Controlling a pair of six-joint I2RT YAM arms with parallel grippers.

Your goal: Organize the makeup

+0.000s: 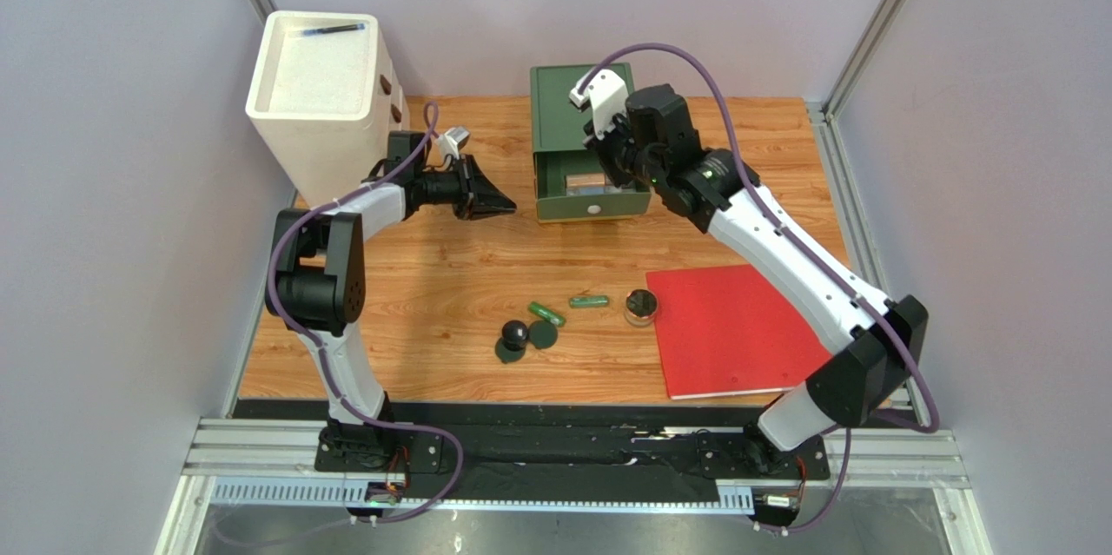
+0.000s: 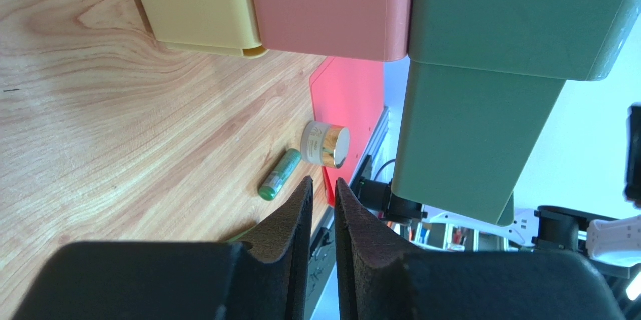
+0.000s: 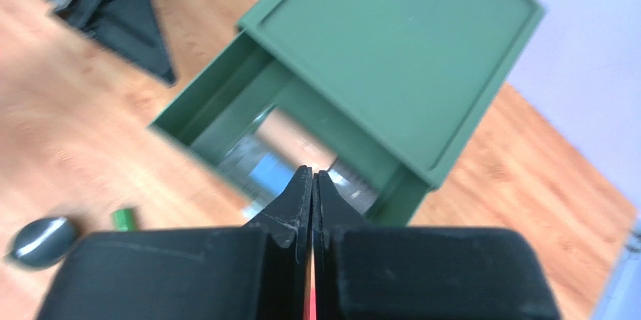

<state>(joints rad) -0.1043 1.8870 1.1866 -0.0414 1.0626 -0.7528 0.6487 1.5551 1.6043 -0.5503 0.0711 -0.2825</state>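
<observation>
- Currently the left hand (image 1: pixel 500 205) hangs over the bench (image 1: pixel 418 308), left of the green drawer box (image 1: pixel 581 125). Its fingers are nearly together with a thin slit between them, gripping nothing.
- The right hand (image 3: pixel 312 175) is above the box's pulled-out drawer (image 3: pixel 226 121), fingertips touching, empty.
- Some of the makeup is on the bench, near-centre: black ball (image 1: pixel 516 336), dark green compact (image 1: pixel 543 332), green tube (image 1: pixel 547 315), second tube (image 1: pixel 589 302), round jar (image 1: pixel 640 308).
- The jar sits just beside the left edge of the red book (image 1: pixel 738 327).

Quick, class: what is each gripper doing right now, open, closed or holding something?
Left gripper: nearly closed, a narrow gap, holding nothing.
Right gripper: closed, tips touching, holding nothing.
</observation>
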